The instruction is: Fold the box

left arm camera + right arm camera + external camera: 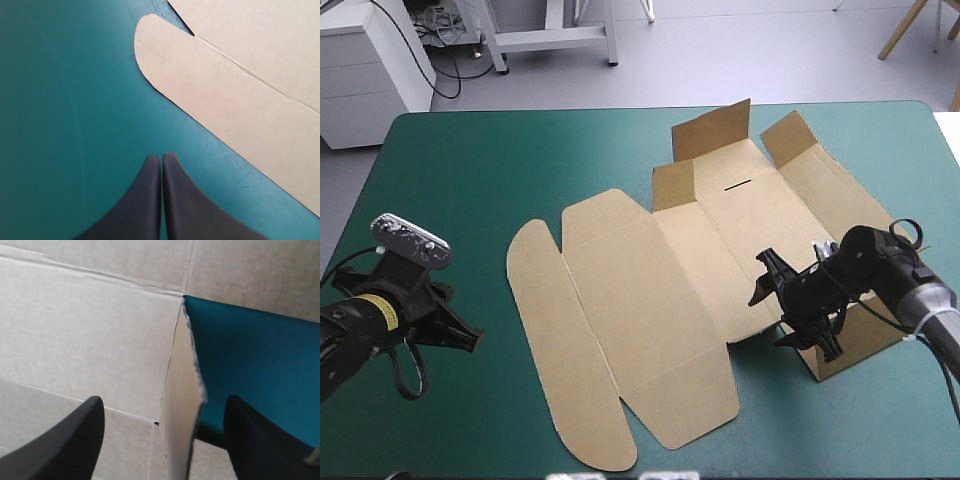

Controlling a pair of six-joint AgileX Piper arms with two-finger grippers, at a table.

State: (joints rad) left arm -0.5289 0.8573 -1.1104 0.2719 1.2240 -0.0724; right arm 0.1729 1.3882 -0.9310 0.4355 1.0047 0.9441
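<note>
The box (650, 290) lies opened out as a sheet of brown board on the teal-green table cover (470, 170), from the middle of the table across to its right side. Most of it is flat. Two flaps (712, 128) at its far edge stand up, and a wall (855, 335) at its near right corner is raised.

The right claw (772, 300) is over that near right part of the box, fingers spread wide. In the right wrist view the right claw (162, 400) has the rough edge of a raised flap (182, 405) standing in the gap between its fingers, touching neither. Flat board lies to one side of the flap and bare cover to the other.

The left claw (465, 338) is at the near left of the table, well apart from the box, fingers pressed together into one point and holding nothing. In its own view the left claw (161, 157) is over bare cover, with the box's rounded left flap (200, 85) lying ahead of it.

The board's face is plain brown, marked by crease lines and a short dark slit (736, 184) near the far edge.

The right arm covers part of the raised near right wall, so how it is tucked cannot be made out. Each wrist view shows only a piece of the box, its edges cut off.
</note>
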